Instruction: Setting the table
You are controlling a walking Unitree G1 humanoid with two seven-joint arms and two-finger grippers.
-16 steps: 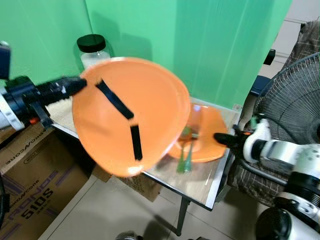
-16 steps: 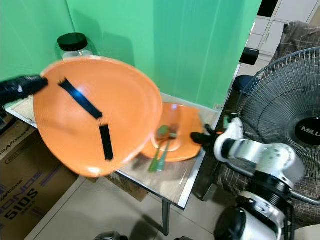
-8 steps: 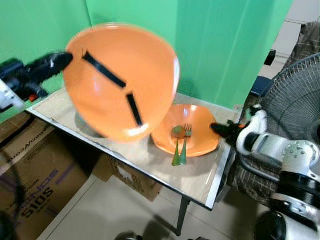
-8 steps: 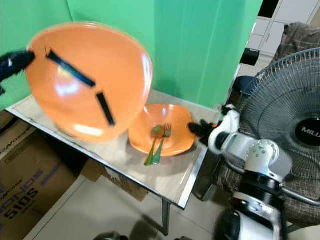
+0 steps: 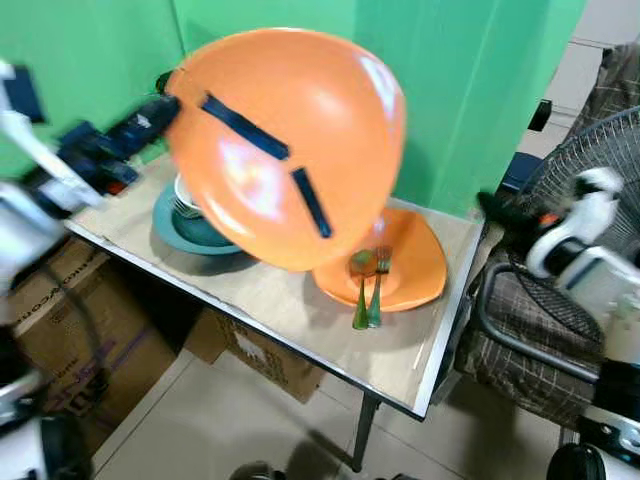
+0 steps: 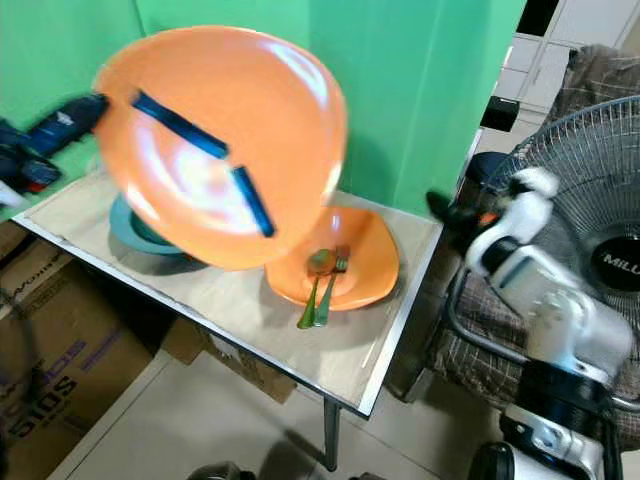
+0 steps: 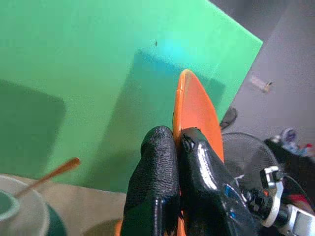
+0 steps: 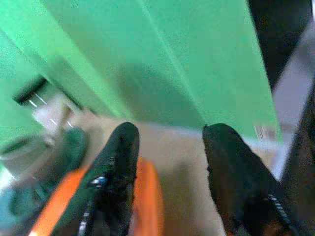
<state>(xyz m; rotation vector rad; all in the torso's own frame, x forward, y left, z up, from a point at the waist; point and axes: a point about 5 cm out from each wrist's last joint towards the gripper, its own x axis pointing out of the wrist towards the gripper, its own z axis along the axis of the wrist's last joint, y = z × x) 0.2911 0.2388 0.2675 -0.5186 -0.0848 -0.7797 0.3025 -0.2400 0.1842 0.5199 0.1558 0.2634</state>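
Here, the plate (image 5: 290,140) hangs tilted above the table (image 5: 290,310), its rim clamped in my left gripper (image 7: 177,142). Beneath, a second plate (image 5: 415,270) holds a fork (image 5: 378,290) and spoon (image 5: 360,290). My right gripper (image 8: 170,147) hovers beside the table's edge, fingers apart.

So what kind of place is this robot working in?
Probably a staged test corner in a home or storeroom: a green backdrop behind a small table, cardboard boxes underneath and a standing fan alongside.

Raised orange plate (image 5: 290,140) has been swung toward 3 o'clock by left gripper (image 7: 178,147); right gripper (image 8: 170,147) has been withdrawn from table plate (image 5: 415,270).
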